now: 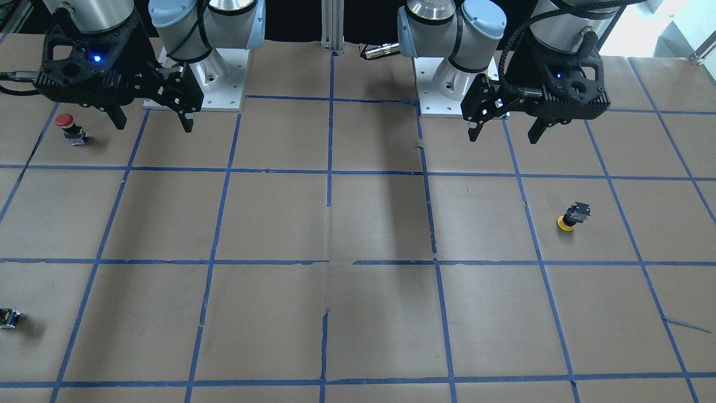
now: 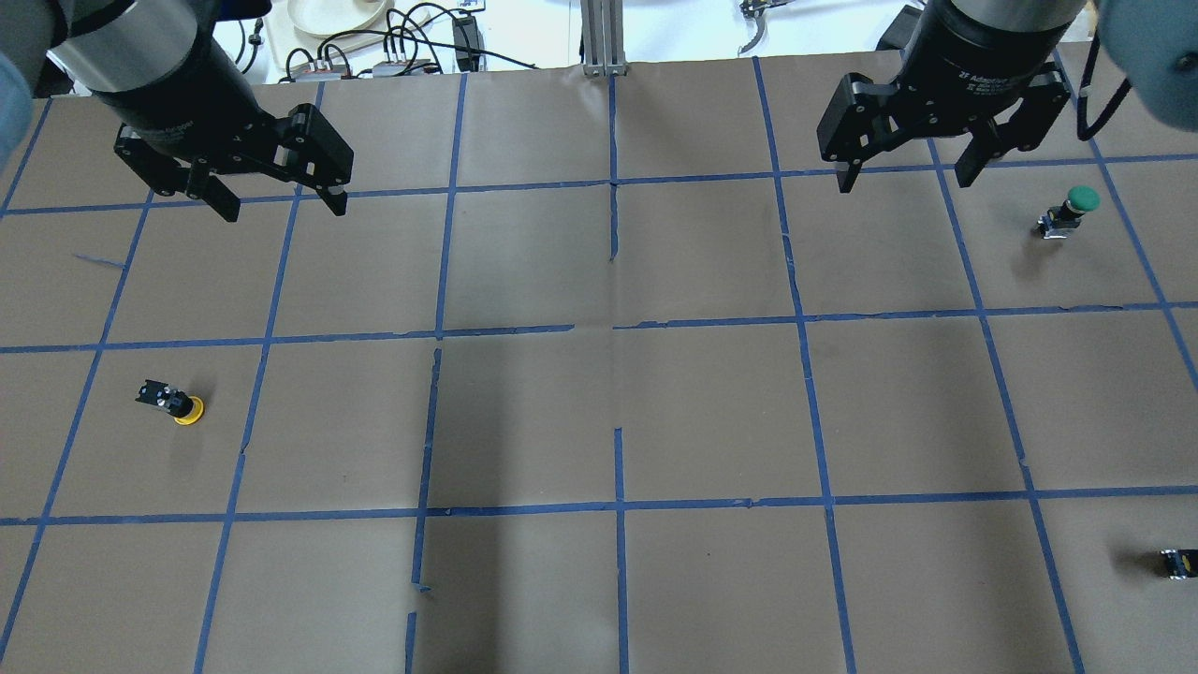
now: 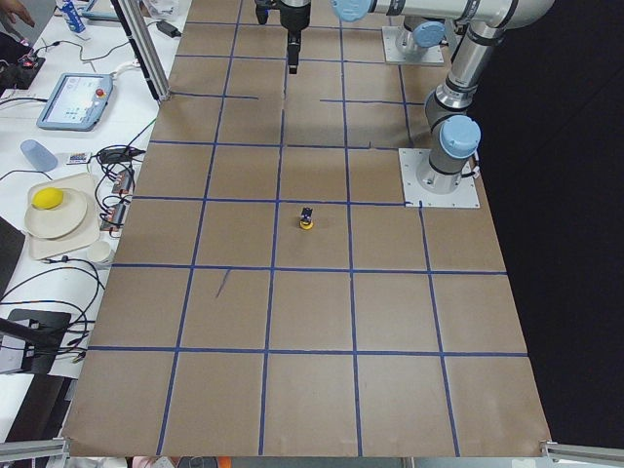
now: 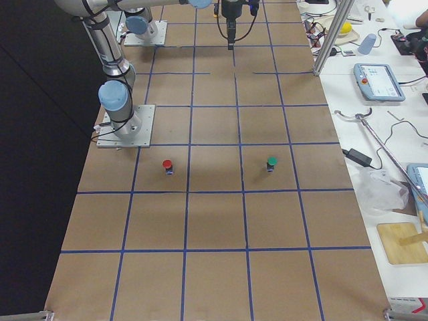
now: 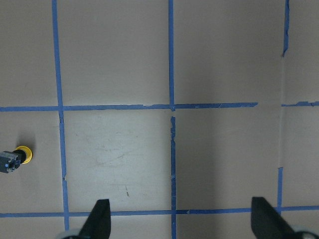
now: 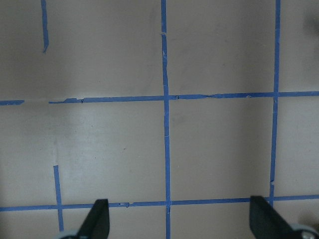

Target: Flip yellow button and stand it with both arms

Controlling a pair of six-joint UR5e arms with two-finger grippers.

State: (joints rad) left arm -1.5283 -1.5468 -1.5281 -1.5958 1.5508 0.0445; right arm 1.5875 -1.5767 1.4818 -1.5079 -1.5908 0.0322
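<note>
While the left gripper [image 1: 503, 138] and right gripper [image 1: 154, 127] hang released and empty, the small black-bodied yellow-capped push-button [image 1: 571, 217] rests cap-down on the brown paper worktop [image 1: 358, 224]

We note brown paper [image 2: 711, 412] covering the table, marked into squares by blue tape [image 2: 618, 505]. A red-capped button [image 1: 68, 127] and a green-capped button [image 2: 1070, 211] stand in separate squares, well apart. A yellow-capped button rests apart from both. The side bench holds a tablet [image 3: 76, 99] and a plate [image 3: 66, 232] bearing a yellow item [image 3: 47, 199]
</note>
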